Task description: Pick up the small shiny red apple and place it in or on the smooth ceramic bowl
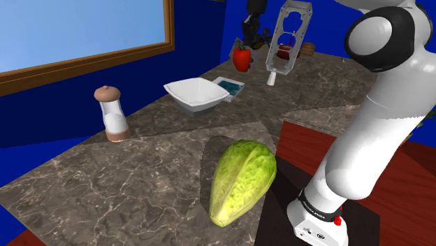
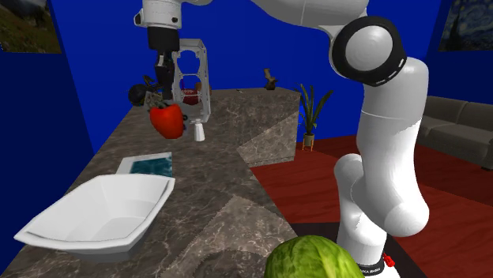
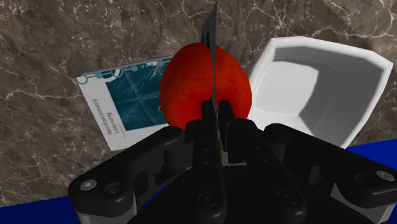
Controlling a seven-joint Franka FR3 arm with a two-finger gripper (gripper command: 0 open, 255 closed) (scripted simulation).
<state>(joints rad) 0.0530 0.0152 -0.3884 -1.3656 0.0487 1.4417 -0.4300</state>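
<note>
One red apple [image 3: 184,89] clamped in my jaws, clear of desk [image 3: 63,38]; swing above white bowl [image 3: 347,105], lower, then release.

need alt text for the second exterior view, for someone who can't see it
A black two-finger gripper on a white robot arm holds a shiny red apple in the air above a brown marbled counter. A white angular bowl sits empty nearer the camera, beside a teal booklet; blue walls stand behind.

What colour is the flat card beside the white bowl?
The flat card is teal with a white border; wrist view.
</note>
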